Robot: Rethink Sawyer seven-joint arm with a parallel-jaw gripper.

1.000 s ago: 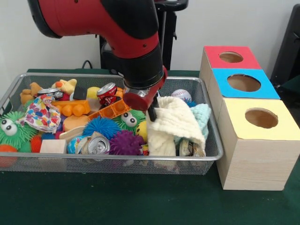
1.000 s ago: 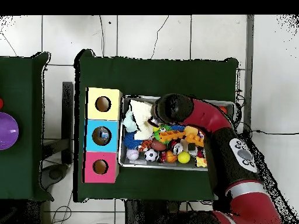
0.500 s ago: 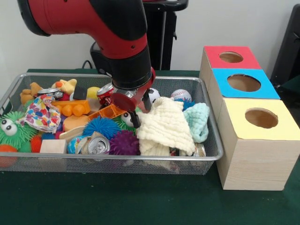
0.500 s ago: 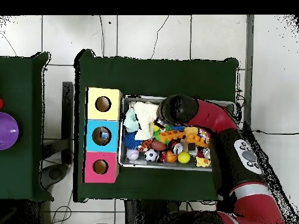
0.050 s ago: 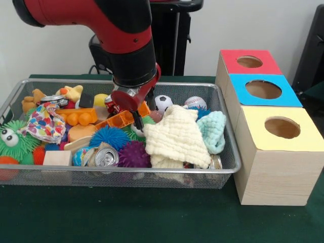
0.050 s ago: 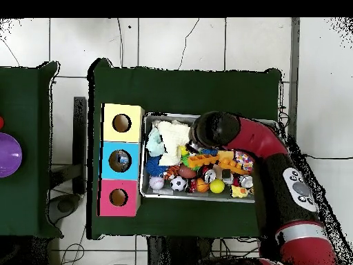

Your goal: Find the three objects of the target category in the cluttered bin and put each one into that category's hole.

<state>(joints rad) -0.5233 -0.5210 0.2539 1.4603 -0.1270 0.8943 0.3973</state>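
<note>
Hand (image 5: 135,117) of the red robot arm, gripper open, has released the cream waffle-weave cloth (image 5: 177,137) into the wire-mesh bin (image 5: 152,174), nothing sorted.

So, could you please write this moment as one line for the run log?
gripper: over bin middle, holding nothing visible | cream cloth: lying in wire bin, right part | boxes' holes: no object seen entering
</note>
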